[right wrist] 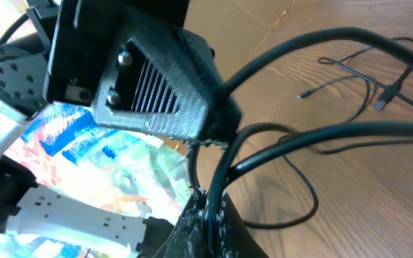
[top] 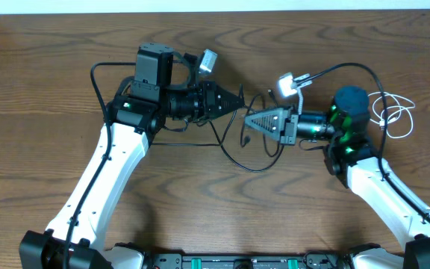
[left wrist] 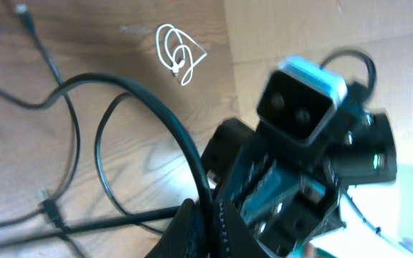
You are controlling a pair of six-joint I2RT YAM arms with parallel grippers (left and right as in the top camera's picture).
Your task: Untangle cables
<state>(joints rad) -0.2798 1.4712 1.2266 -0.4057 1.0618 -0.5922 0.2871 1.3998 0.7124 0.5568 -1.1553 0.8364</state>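
Black cables (top: 254, 169), long axis left-right

Dark wood-grain table (top: 222, 217), white strip (top: 215, 4) along far edge

The thin black tangled cables (top: 254, 170) lie midway across the brown wooden table (top: 215, 224). The coiled white cable (top: 394, 112) lies well apart, to their right

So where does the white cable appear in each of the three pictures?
Overhead: the white cable lies coiled at the far right, beyond the right arm.
Left wrist: a small coil near the top, left of centre.
Right wrist: not in it.
Shared landmark: the looping black cable, seen in all three.
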